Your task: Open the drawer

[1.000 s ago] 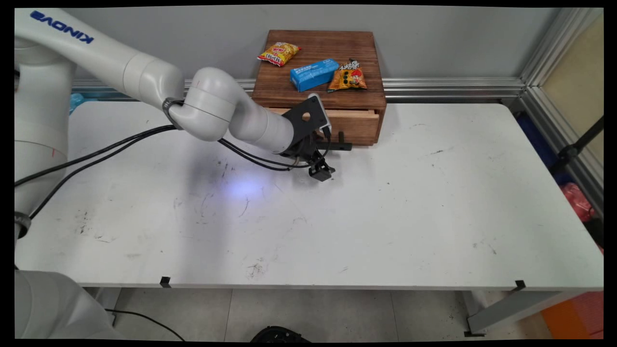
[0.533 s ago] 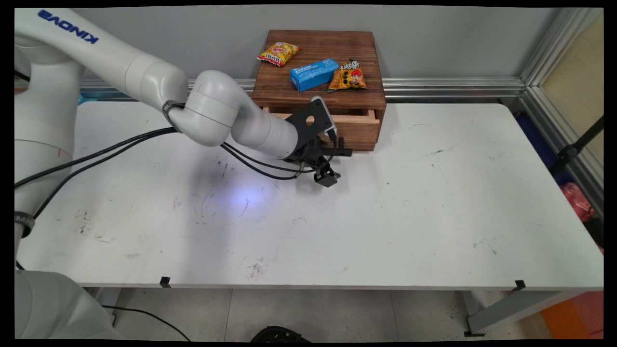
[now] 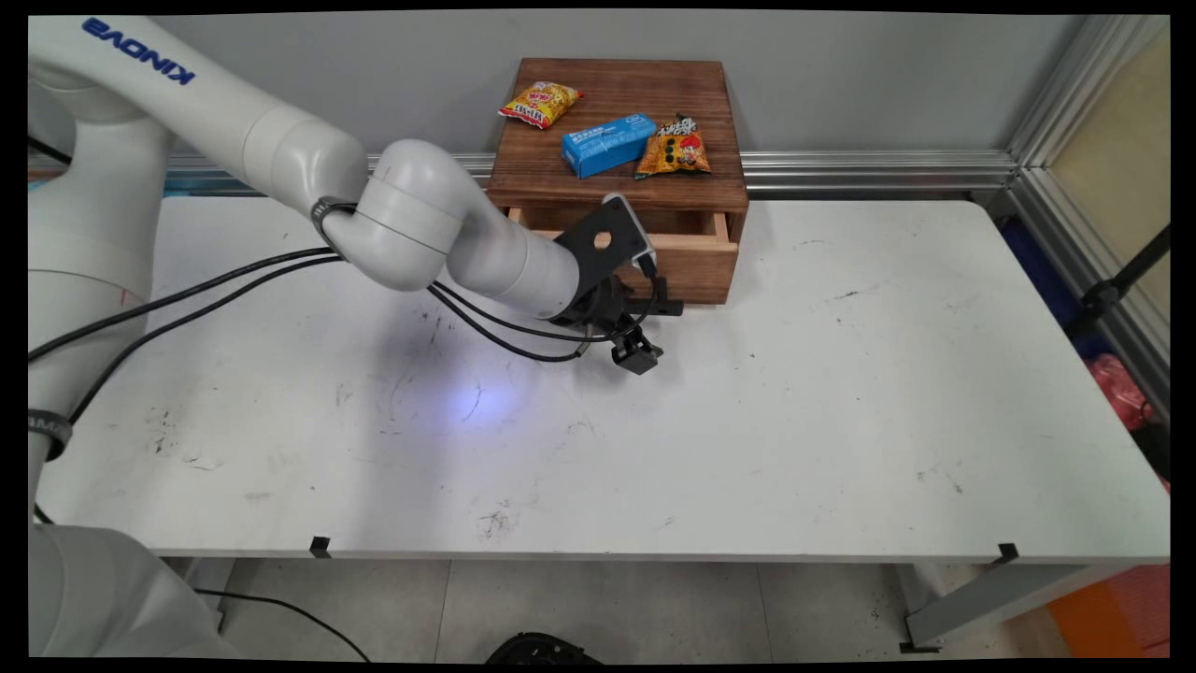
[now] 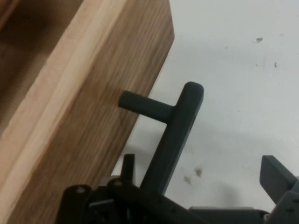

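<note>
While the drawer (image 3: 687,245) was drawn a little further out of the wooden box (image 3: 619,126) than a second before, the gripper (image 3: 647,322) was moved with it toward the lower right of the main view. Its fingers were spread apart, with the black handle (image 4: 175,128) standing between them and not seen to be clamped. Two snack bags and a blue carton (image 3: 607,144) were left on the box top, near the upper centre of the frame.

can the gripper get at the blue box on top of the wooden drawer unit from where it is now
Probably yes. The blue box lies uncovered on the drawer unit, between two snack packets. The gripper sits low at the drawer's black handle, so the arm would need to lift first.
</note>
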You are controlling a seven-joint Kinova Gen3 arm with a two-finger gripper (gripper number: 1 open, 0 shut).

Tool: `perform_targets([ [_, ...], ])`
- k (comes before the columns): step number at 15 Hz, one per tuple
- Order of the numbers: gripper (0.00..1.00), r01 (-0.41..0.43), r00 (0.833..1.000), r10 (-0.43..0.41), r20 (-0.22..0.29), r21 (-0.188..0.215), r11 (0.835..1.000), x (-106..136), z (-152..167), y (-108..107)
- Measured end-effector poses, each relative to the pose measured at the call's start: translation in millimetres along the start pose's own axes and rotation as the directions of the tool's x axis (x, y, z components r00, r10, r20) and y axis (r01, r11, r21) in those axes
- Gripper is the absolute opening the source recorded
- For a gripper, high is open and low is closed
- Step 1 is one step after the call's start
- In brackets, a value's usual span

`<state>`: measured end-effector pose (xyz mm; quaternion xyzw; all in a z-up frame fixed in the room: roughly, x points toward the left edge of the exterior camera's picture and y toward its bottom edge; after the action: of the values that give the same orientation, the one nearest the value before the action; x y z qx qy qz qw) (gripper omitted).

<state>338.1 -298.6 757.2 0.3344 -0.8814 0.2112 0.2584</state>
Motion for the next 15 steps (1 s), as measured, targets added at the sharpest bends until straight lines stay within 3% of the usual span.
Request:
perform_targets([
  [15, 1.00, 0.115, 0.992, -0.111, 0.062, -0.053, 0.992, -1.8, -18.3, 27.7],
])
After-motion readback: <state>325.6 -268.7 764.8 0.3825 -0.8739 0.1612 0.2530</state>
